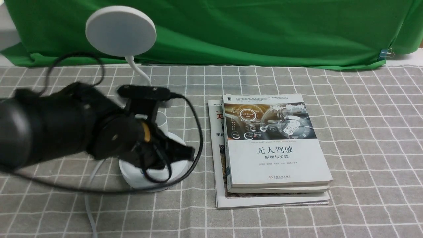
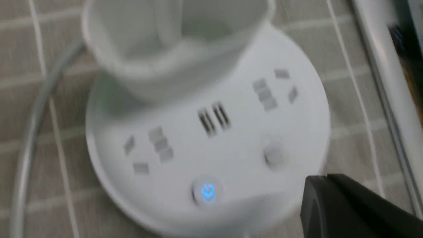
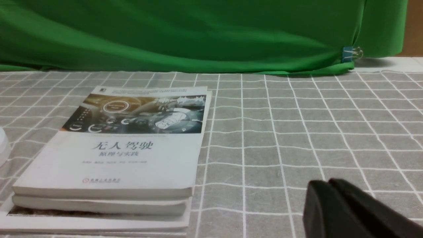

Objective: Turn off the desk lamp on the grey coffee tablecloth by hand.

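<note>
The desk lamp (image 1: 121, 31) stood on the grey tablecloth (image 1: 363, 132) at 9 o'clock from the stack of books (image 1: 277, 158), just beside it, with the power button (image 2: 208, 193) on its round base (image 1: 138, 180) lit blue. The left gripper (image 1: 185, 153), fingers pressed together and holding nothing, hung over the 3 o'clock edge of the round base near the plain button (image 2: 274, 155); contact could not be confirmed. The right gripper (image 3: 325, 193), likewise pressed together, was over bare cloth apart from the books.

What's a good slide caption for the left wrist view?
Left pincer poised near the lamp base, its power button glowing blue.
</note>
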Motion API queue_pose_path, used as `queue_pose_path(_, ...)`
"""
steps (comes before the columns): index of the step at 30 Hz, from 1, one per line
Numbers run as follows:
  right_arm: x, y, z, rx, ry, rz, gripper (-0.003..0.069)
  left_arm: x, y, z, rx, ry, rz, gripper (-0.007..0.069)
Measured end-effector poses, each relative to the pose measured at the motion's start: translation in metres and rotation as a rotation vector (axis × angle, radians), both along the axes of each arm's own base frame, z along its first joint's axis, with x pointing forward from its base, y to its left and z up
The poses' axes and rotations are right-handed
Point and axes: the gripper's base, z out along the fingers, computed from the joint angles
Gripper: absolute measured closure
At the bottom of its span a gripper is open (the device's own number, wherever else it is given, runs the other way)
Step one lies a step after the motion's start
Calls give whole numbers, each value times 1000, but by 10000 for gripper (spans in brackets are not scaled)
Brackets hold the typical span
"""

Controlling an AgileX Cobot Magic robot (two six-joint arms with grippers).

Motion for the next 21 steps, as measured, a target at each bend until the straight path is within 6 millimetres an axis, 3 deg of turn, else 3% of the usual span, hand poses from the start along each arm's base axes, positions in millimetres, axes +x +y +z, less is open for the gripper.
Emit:
queue_pose_path(2,0,0,0,0,0,0,622,-10,2,4,-17,-18,-8,636)
queue_pose_path(8,0,0,0,0,0,0,623,-84,28,27,-199,-221,-63,636)
queue_pose_path(11,0,0,0,0,0,0,623,-106,41,30,-294,-333,-63,636)
queue_pose_path(16,0,0,0,0,0,0,622,-136,61,25,-413,-498,-71,630)
queue_pose_path(21,0,0,0,0,0,0,622,-158,76,1,-461,-566,-78,628)
